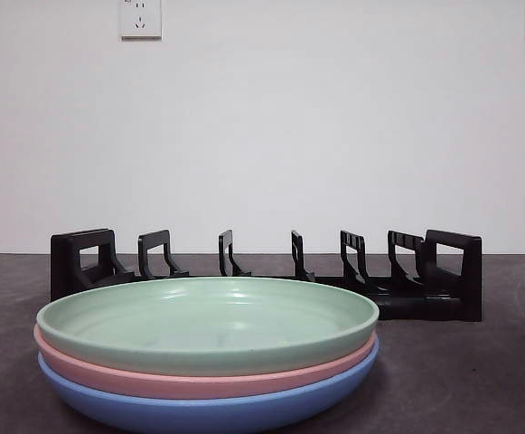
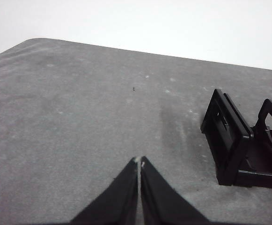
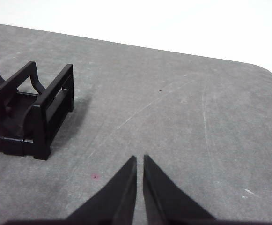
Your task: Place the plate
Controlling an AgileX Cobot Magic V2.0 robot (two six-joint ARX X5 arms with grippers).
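Stacked plates (image 1: 208, 353) front the black rack (image 1: 271, 271); left gripper (image 2: 139, 161) closed, right gripper (image 3: 139, 158) seemingly nearly closed.

Hidden behind the green plate (image 1: 208, 321): middle base of the rack (image 1: 443, 271). Cut off at picture edge beside the left claw (image 2: 139, 162): rack's far end. Same beside the right claw (image 3: 139, 159). Blue plate (image 1: 199, 411) bottom cropped.
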